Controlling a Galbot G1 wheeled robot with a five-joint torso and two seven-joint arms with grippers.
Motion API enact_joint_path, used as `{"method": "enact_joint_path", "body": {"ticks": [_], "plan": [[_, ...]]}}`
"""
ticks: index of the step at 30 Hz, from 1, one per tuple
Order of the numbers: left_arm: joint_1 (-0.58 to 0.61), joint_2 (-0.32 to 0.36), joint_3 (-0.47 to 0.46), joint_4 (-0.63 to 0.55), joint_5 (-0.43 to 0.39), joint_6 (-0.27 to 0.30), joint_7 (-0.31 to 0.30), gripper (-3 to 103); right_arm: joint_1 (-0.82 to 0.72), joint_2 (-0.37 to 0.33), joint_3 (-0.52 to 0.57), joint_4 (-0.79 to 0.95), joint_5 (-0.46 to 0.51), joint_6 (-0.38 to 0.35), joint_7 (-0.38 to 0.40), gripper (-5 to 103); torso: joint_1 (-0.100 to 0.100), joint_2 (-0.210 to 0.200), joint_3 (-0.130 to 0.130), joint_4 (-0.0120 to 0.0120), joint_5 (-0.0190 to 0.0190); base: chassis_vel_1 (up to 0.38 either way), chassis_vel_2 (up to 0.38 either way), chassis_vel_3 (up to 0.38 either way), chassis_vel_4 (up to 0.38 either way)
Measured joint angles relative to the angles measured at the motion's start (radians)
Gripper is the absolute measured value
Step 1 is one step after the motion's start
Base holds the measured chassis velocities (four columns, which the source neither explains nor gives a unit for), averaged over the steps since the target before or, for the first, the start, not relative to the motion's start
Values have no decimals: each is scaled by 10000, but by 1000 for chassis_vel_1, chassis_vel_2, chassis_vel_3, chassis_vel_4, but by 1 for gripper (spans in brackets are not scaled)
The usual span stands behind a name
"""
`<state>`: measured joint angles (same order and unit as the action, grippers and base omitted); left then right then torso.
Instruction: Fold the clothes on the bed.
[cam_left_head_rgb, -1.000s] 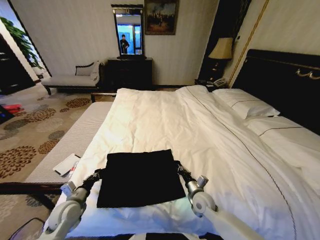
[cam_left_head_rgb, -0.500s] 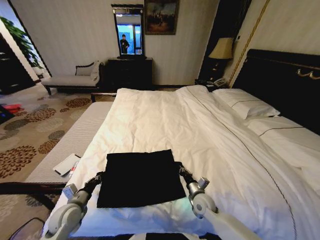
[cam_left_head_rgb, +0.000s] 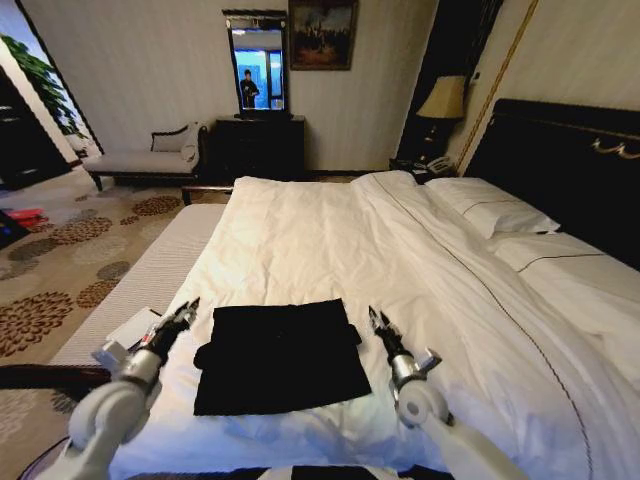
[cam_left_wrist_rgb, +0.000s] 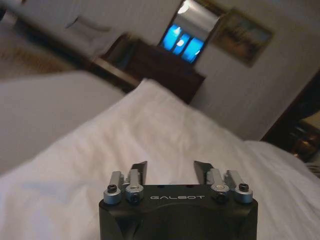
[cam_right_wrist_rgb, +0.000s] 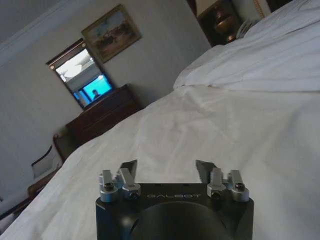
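Note:
The clothes (cam_left_head_rgb: 280, 355) lie as a black folded rectangle on the white bed (cam_left_head_rgb: 330, 250), near its foot. My left gripper (cam_left_head_rgb: 188, 308) hangs just left of the fabric's upper left corner, raised off the sheet, open and holding nothing. My right gripper (cam_left_head_rgb: 375, 318) hovers just right of the fabric's upper right corner, also open and holding nothing. In the left wrist view my left gripper (cam_left_wrist_rgb: 170, 167) points over bare white duvet (cam_left_wrist_rgb: 150, 135) with its fingers apart. In the right wrist view my right gripper (cam_right_wrist_rgb: 166, 167) likewise stands apart over white duvet (cam_right_wrist_rgb: 210, 125).
A white flat device (cam_left_head_rgb: 135, 325) lies on the grey bench (cam_left_head_rgb: 150, 270) left of the bed. Pillows (cam_left_head_rgb: 500, 212) and the dark headboard (cam_left_head_rgb: 560, 160) are at the far right. A dresser with mirror (cam_left_head_rgb: 258, 100), a chaise (cam_left_head_rgb: 150, 155) and a lamp (cam_left_head_rgb: 443, 98) stand by the far wall.
Both grippers have let go of the fabric's sides and lifted up and outward. The black fabric stays flat where it was.

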<state>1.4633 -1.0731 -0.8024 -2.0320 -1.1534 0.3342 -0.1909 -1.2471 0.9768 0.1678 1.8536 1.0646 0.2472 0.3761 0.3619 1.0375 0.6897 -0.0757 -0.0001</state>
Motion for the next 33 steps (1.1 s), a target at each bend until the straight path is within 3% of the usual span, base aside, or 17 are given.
{"method": "enact_joint_path", "body": {"ticks": [2, 5, 6, 8, 9, 10, 14, 25, 27, 29, 32, 33], "plan": [[-137, -57, 52, 186, -74, 165, -66, 59, 122, 25, -46, -66, 9, -21, 38, 65, 0, -1, 0, 0, -1, 0, 0, 0, 0], [-861, -434, 222, 1382, -520, 1088, -284, 76, 749, 148, -539, -397, 38, -144, 176, 82, -1, -1, 0, 9, 1, 0, 0, 0, 0], [-861, -434, 222, 1382, -520, 1088, -284, 76, 749, 148, -539, -397, 38, -144, 176, 82, -1, -1, 0, 9, 1, 0, 0, 0, 0], [-1216, -548, 298, 1963, -616, 1489, -275, 86, 822, 186, -660, -481, 30, -165, 197, 92, -1, 0, 0, 7, -1, 0, 0, 0, 0], [-1488, -623, 352, 2405, -662, 1742, -193, 86, 843, 210, -727, -546, 22, -179, 207, 97, 0, 0, 0, -3, -3, 0, 0, 0, 0], [-1662, -691, 364, 2686, -697, 1913, -114, 96, 887, 228, -800, -629, 7, -188, 212, 99, -1, -1, 0, -5, -1, 0, 0, 0, 0], [-1877, -872, 360, 3060, -718, 2080, 40, 100, 1041, 247, -993, -819, -9, -198, 219, 100, -1, -1, 1, 5, 1, 0, 0, 0, 0], [-2767, -1532, 503, 3952, -671, 2053, 303, 102, 1463, 283, -1411, -1046, -161, -310, 524, 100, -2, 0, -1, 1, 3, 0, 0, 0, 0], [-2980, -1664, 583, 4163, -633, 2042, 333, 96, 1515, 309, -1477, -1074, -190, -335, 601, 100, -2, 0, -1, 1, 1, 0, 0, 0, 0], [-3036, -1700, 604, 4219, -615, 2036, 342, 96, 1528, 316, -1495, -1084, -201, -346, 625, 100, -2, -1, -1, 1, 1, 0, 0, 0, 0], [-3259, -1870, 714, 4478, -504, 1984, 437, 81, 1592, 340, -1556, -1120, -248, -388, 724, 100, -3, 0, -1, 2, 2, 0, 0, 0, 0], [-3259, -1870, 714, 4478, -504, 1984, 437, 81, 1592, 340, -1556, -1120, -248, -388, 724, 100, -3, 0, -1, 2, 2, 0, 0, 0, 0]]}}
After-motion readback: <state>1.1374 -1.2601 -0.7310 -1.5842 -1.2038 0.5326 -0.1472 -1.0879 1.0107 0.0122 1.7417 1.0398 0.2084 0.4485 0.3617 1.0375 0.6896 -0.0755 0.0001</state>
